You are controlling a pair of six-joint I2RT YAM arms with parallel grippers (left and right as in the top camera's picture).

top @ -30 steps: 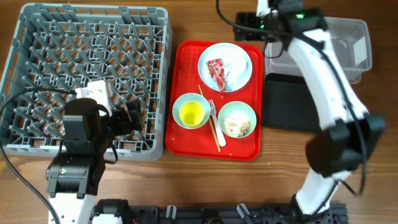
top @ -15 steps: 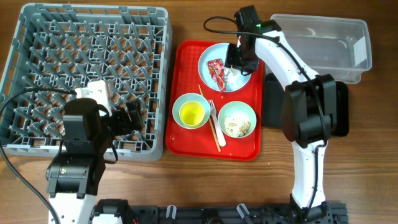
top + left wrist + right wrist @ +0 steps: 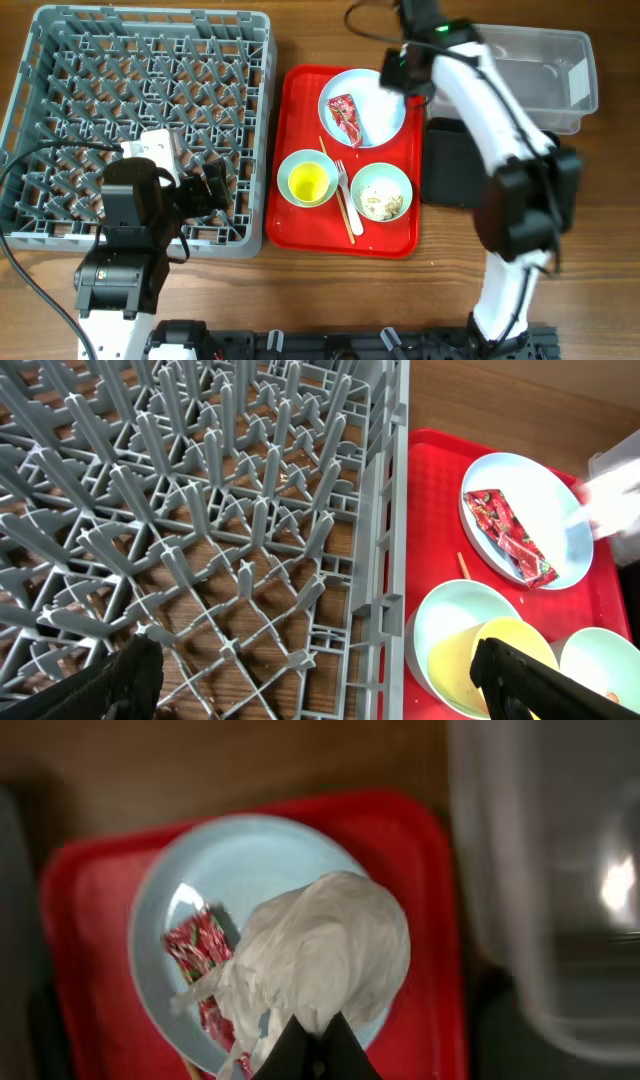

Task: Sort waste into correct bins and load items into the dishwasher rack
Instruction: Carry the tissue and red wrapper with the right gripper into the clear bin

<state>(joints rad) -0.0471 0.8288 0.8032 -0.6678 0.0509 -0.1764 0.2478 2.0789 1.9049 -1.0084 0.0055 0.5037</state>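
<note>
While the right gripper (image 3: 398,72) hangs over the far right edge of the plate (image 3: 375,100) in the overhead view, the left gripper (image 3: 210,190) waits high above the near side of the dishwasher rack (image 3: 150,60). The plate sits on the red serving tray (image 3: 300,100) with the snack wrapper (image 3: 347,117) lying on it. Nearer the robot stand the yellow cup (image 3: 308,182) inside the pale blue bowl (image 3: 286,168), and the pale green bowl (image 3: 395,180) holding the crumbs (image 3: 378,203). The fork (image 3: 343,172) and the chopsticks (image 3: 324,150) lie between the two bowls. The clear tub (image 3: 540,60) and the black tray (image 3: 450,170) are just right of the serving tray, so waste has only a short way to travel.

From the left wrist, the two fingers (image 3: 135,675) show at the bottom corners, wide apart, with nothing between them and only rack pegs below. I judge this arm is parked here because the dishes will come to its side. A white blur at the right edge is probably the napkin.

From the right wrist, the fingertips are pressed together on a fold of the crumpled napkin (image 3: 330,950), which hangs over the plate, partly covering the wrapper. The tub wall fills the right side, so the napkin seems to be on its way to a bin. Which bin I cannot tell. The hold is on a thin fold, so it could slip.
</note>
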